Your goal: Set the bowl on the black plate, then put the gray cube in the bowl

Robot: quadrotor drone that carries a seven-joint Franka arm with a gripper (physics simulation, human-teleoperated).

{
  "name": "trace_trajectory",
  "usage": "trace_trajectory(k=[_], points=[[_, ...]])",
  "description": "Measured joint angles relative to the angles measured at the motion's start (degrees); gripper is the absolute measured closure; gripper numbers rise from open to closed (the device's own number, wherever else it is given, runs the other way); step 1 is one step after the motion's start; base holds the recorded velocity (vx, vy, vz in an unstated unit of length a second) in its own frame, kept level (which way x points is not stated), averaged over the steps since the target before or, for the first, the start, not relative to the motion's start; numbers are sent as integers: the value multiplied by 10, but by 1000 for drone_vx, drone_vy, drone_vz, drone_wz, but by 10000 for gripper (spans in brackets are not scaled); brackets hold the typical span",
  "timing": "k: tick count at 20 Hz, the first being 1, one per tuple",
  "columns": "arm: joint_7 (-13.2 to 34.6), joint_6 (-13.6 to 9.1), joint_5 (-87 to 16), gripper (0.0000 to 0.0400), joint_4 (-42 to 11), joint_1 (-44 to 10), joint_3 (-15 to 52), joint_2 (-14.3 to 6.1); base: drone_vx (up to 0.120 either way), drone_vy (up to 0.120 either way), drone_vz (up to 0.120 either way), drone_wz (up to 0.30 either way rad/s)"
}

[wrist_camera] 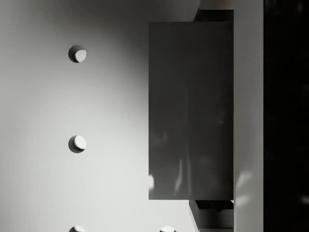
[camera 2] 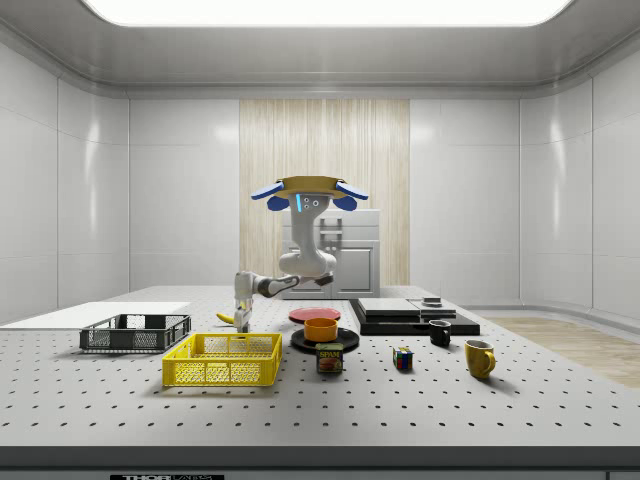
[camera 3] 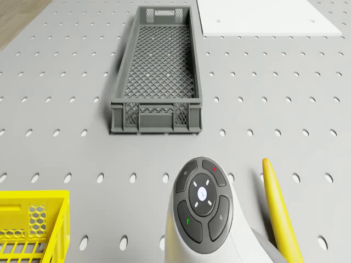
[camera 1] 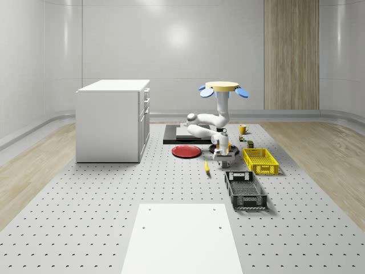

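In the side view the orange bowl point(camera 2: 321, 328) sits upright on the black plate point(camera 2: 325, 342). The drone point(camera 1: 222, 87) hovers over the table's far middle, its arm bent down in front of the black plate point(camera 1: 231, 152). My gripper point(camera 1: 221, 162) hangs low over the table, beside the banana point(camera 2: 229, 318) and just behind the yellow basket in the side view, where the gripper point(camera 2: 241, 322) points straight down. The gray cube point(wrist_camera: 190, 111) appears very close in the wrist view, resting on the perforated table.
A yellow basket point(camera 1: 260, 160) and a dark crate point(camera 1: 244, 190) stand at the whole-scene view's right of the gripper, and a red plate point(camera 1: 186, 151) to its left. A white cabinet point(camera 1: 114, 120) stands far left. A can point(camera 2: 329, 358), a colour cube point(camera 2: 402, 359) and mugs point(camera 2: 479, 357) lie near the plate.
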Motion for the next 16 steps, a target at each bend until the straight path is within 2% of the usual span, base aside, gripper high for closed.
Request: trace_trajectory(k=[3, 6, 9, 14, 16], points=[[0, -1, -1, 0, 4, -4, -1, 3, 0, 0, 0, 0], [1, -1, -2, 79, 6, -6, -1, 4, 0, 0, 0, 0], [0, -2, -3, 116, 7, -7, -2, 6, 0, 0, 0, 0], [0, -6, 3, 140, 5, -5, 5, 7, 0, 0, 0, 0], [0, -11, 14, 144, 1, -3, 16, 7, 0, 0, 100, 0]])
